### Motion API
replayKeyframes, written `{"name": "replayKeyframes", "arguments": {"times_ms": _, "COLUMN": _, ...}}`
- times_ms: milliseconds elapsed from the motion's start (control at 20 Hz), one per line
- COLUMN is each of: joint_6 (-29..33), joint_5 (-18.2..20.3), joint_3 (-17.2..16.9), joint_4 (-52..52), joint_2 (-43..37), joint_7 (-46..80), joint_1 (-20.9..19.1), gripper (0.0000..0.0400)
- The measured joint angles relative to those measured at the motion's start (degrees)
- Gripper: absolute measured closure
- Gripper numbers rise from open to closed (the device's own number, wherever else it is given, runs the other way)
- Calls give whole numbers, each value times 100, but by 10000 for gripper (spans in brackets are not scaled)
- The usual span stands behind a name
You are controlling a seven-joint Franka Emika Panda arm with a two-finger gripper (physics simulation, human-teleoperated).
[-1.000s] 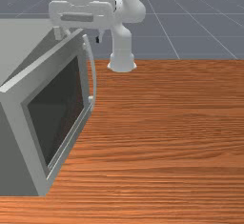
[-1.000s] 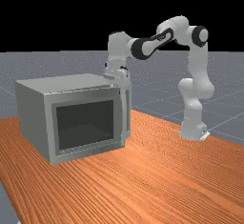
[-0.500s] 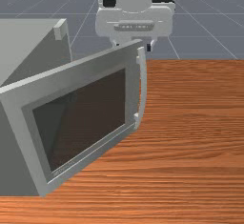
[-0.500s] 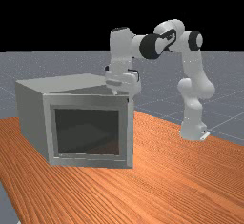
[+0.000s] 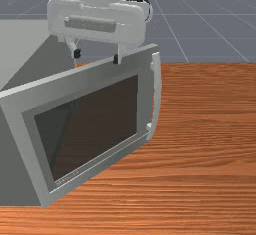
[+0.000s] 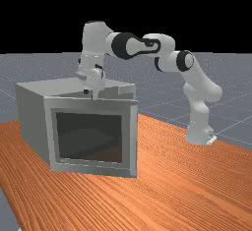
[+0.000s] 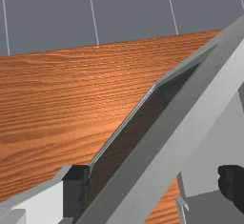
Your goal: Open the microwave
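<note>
Can count one microwave (image 6: 32, 122) near the surface's (image 6: 197, 186) edge at the far view's left, with one door (image 5: 97, 124) partly open and one handle (image 5: 157, 94). See one claw (image 5: 96, 56) straddling the door's top edge with two fingers (image 5: 117, 58) spread wide, gripping nothing.

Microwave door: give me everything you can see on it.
The door stands upright and partly open, attached to the microwave body along the front view's left edge. It has a thick grey frame, perhaps metal or hard plastic, around a dark, see-through, glass-like window. A pale, bowed vertical handle is mounted near its free edge. The open gripper is at its top edge, one finger on each side; whether either touches it, I can't tell.
</note>
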Motion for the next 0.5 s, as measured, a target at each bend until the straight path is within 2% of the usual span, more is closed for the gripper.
{"name": "replayKeyframes", "arguments": {"times_ms": 250, "joint_6": -332, "joint_5": -140, "joint_3": -119, "joint_4": 355, "joint_2": 359, "joint_7": 165, "joint_1": 262, "gripper": 0}}
{"name": "replayKeyframes", "arguments": {"times_ms": 400, "joint_6": -436, "joint_5": -636, "joint_3": -425, "joint_4": 359, "joint_2": 456, "joint_7": 402, "joint_1": 853, "gripper": 0}}
{"name": "replayKeyframes", "arguments": {"times_ms": 500, "joint_6": -379, "joint_5": -781, "joint_3": -504, "joint_4": 287, "joint_2": 492, "joint_7": 659, "joint_1": 1171, "gripper": 0}}
